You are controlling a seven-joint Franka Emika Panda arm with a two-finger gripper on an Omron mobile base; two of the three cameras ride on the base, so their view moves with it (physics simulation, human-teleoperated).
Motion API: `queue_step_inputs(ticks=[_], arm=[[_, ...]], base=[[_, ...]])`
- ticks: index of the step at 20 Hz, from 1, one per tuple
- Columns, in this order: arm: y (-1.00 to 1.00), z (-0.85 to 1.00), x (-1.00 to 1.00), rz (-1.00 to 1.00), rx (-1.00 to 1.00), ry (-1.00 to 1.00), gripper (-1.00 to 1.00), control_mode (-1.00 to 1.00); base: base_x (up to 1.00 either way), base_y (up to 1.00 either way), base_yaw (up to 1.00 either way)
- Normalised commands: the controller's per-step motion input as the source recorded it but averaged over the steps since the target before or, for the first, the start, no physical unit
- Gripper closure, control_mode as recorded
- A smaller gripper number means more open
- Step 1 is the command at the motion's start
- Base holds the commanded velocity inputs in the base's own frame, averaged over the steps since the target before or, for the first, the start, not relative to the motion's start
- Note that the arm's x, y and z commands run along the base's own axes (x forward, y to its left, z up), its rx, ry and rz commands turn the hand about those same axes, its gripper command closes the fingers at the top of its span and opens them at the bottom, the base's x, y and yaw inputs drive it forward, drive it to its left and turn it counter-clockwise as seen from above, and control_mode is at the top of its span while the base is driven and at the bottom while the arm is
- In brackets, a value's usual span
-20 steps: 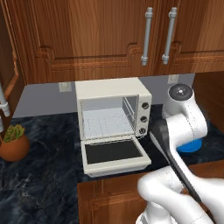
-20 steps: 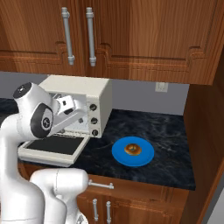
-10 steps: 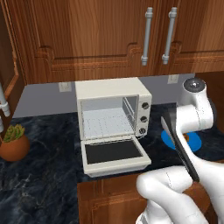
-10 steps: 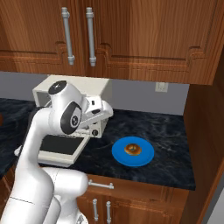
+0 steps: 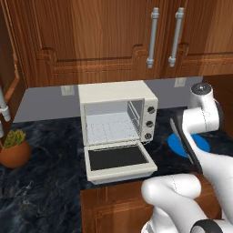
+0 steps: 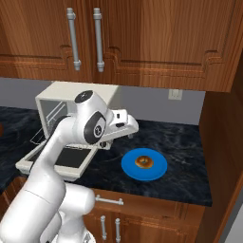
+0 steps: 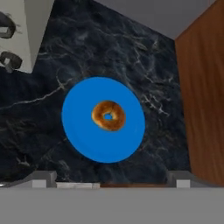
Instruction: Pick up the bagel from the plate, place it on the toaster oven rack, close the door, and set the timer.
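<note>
The golden-brown bagel (image 7: 108, 115) lies in the middle of the blue plate (image 7: 78, 131) on the dark marble counter, right of the toaster oven (image 5: 116, 93). From the right base view, the bagel (image 6: 144, 162) and plate (image 6: 128, 168) sit just beyond my gripper (image 6: 132, 127), which hovers above their left side. The gripper (image 7: 111, 179) is open, fingers wide apart with nothing between them. The oven's door (image 5: 119, 159) hangs folded down, flat over the counter's front. Inside the cavity the pale wire rack (image 5: 109, 127) is bare. My arm hides part of the plate (image 5: 175, 142) in the left base view.
Three knobs (image 5: 148, 123) run down the oven's right panel. A potted plant (image 5: 13, 148) stands at the far left of the counter. A tall wooden side panel (image 6: 223, 142) closes off the counter right of the plate. Wooden cabinets (image 5: 136, 41) hang overhead.
My arm has swung to the right, from in front of the oven to above the plate. The jaws stayed open. Oven, plate and bagel have not moved.
</note>
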Motion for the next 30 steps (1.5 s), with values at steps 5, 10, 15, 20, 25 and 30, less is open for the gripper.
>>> queue_step_inputs(ticks=[5,10,15,20,25,30], arm=[[0.00,-0.37,0.24,-0.09,0.00,0.11,-1.00,-1.00],[-0.01,-0.30,0.30,-0.01,0.00,0.09,-1.00,-1.00],[-0.13,-0.34,0.26,0.00,0.00,0.07,-1.00,-1.00],[-0.22,-0.42,0.10,0.00,0.00,0.00,-1.00,-1.00],[-0.16,-0.44,0.00,0.00,0.00,0.00,-1.00,-1.00],[-0.07,-0.36,0.00,0.00,0.00,0.00,-1.00,-1.00]], base=[[0.00,0.00,0.00],[0.00,0.00,0.00],[0.00,0.00,0.00],[0.00,0.00,0.00],[0.00,0.00,0.00],[0.00,0.00,0.00]])
